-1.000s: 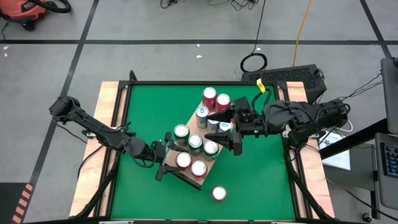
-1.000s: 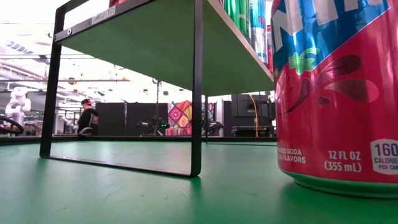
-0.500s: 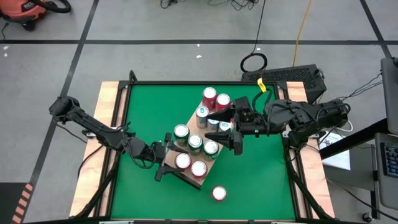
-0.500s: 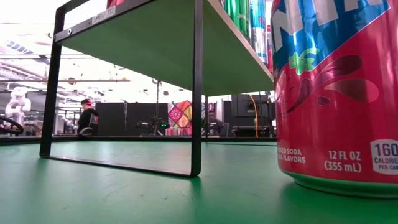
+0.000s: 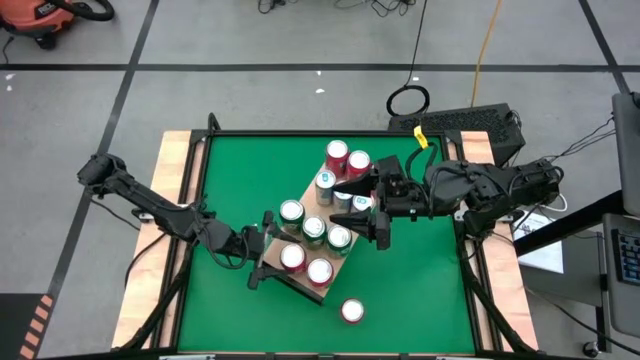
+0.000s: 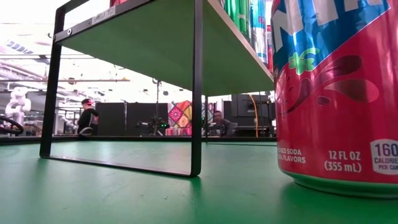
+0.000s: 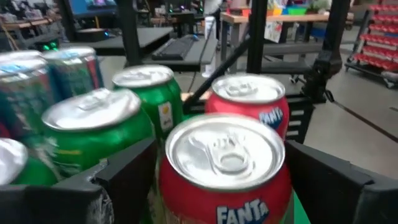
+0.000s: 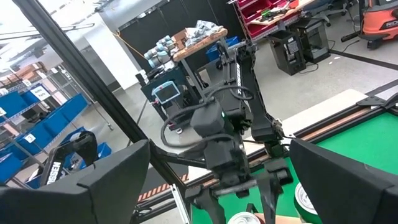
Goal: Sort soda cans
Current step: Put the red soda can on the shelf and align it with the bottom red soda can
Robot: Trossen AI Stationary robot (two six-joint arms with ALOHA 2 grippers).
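Observation:
Several soda cans stand upright on a light wooden board [image 5: 318, 293], which rests on black frame legs [image 6: 197, 87]: red ones [image 5: 337, 152] at the far end, teal ones [image 5: 325, 182] and green ones [image 5: 314, 230] in the middle, and two red ones at the near end. My left gripper [image 5: 262, 252] is open and level at the board's left side, with its fingers on either side of a red can [image 7: 227, 168]. My right gripper [image 5: 375, 215] hangs open above the board's right side, holding nothing. One more red can [image 5: 351, 311] stands on the green table. My left gripper comes level from the table's left, and its two fingers [image 7: 124, 180] stand close to the two sides of the red can's upper body [image 7: 186, 186]. The can stands upright on the board. Whether the fingers touch it, I cannot tell.
The green table top [image 5: 420, 290] has a wooden rim [image 5: 170, 200]. In the low view the loose red can [image 6: 336, 93] fills the right side, beside the board's frame. A black keyboard-like unit [image 5: 470, 122] lies beyond the far right corner. People sit far off in the room.

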